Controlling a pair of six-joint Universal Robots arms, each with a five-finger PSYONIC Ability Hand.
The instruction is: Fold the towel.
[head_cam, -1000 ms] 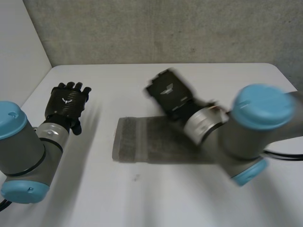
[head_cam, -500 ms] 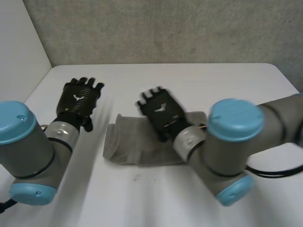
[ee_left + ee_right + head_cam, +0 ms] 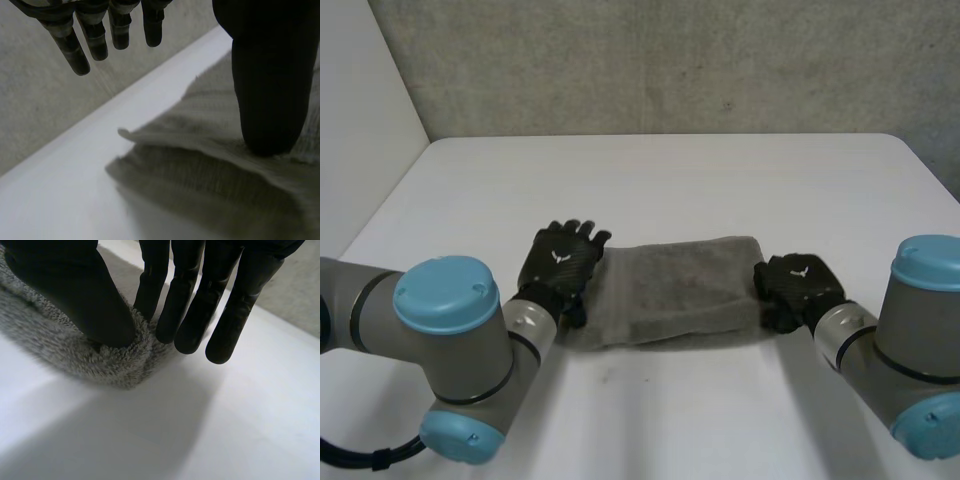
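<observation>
Here's the towel (image 3: 670, 290), a grey strip lying flat across the middle of the white table (image 3: 670, 180). Its long side runs from 9 o'clock to 3 o'clock, and there's a hand at each end.

At the 9 o'clock end, the left hand (image 3: 560, 268) sits over the short edge, with the left arm (image 3: 450, 350) reaching in from 7 o'clock. Seen from its wrist, the thumb (image 3: 267, 90) comes down with its tip planted on the cloth, just in from the edge. The fingers (image 3: 75, 52) are straight and spread, hanging in the air well clear of the towel. They're wide apart from the thumb and gripping nothing. By that thumb the towel shows two layers, the upper one's corner sitting a little off the lower's.

Over to 3 o'clock: the right hand (image 3: 800, 288) is at the other short end, the right arm (image 3: 910, 340) coming in from 5 o'clock. Its own wrist view has the thumb (image 3: 80, 295) resting on top of the fluffy rounded end. The fingers (image 3: 192, 315) are close together and bent down towards the thumb, just past that end. The one nearest the thumb touches the pile, the rest hang above bare table, and fingers and thumb close on the cloth between them there. A grey wall (image 3: 670, 60) stands at 12 o'clock
</observation>
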